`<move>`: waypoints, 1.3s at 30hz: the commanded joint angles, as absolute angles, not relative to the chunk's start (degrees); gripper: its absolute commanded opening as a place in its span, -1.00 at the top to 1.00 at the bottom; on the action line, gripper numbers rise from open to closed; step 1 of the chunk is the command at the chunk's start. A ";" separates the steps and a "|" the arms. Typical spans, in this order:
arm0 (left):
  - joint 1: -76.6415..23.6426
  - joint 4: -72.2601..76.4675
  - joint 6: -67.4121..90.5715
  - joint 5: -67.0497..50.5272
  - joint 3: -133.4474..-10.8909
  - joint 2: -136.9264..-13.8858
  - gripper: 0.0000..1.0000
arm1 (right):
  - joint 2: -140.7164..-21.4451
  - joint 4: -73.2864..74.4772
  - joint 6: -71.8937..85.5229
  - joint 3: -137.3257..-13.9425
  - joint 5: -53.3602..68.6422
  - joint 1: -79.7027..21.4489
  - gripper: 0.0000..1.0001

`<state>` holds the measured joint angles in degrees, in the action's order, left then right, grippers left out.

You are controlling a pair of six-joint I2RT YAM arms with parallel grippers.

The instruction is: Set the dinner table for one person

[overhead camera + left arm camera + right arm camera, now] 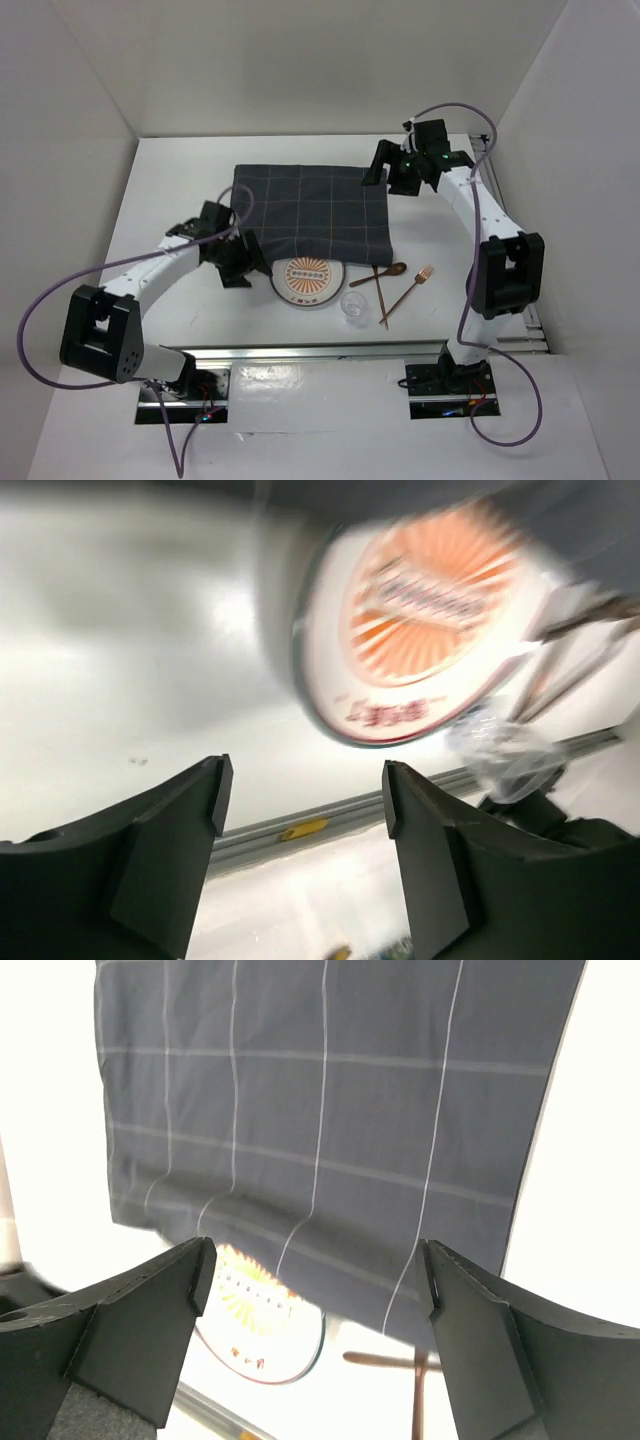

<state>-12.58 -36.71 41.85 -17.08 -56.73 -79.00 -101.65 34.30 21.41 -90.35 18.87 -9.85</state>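
Bright even light, left wrist view motion-blurred

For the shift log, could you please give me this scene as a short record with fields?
table: white, rail at near edge
mat: dark grey checked cloth, mid-table
plate: orange pattern, at mat's near edge, partly hidden by cloth
glass: clear, near right of plate
cutlery: spoon and fork, right of plate
left gripper: open, empty, by plate
right gripper: open, empty, at mat's far right corner
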 commanded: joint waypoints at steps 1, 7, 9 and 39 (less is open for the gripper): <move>-15.64 -23.59 53.07 -21.70 -45.90 -78.05 -0.57 | -96.16 34.98 21.97 -85.62 19.78 -10.46 -0.87; -18.54 -11.61 57.56 -21.45 -36.92 -78.13 -0.42 | -91.50 36.20 20.75 -80.43 18.55 -10.46 -0.90; -19.07 -7.76 58.36 -20.92 -34.91 -79.36 -0.42 | -90.70 36.21 20.74 -79.81 18.54 -9.94 -0.90; -17.23 -36.26 45.37 -20.11 -45.52 -62.94 1.00 | -88.86 37.27 19.17 -75.85 17.49 -8.88 -0.90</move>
<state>-18.28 -25.78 50.89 -17.23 -40.47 -67.70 -90.13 37.74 20.38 -75.72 17.87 -9.17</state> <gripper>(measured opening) 0.093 0.948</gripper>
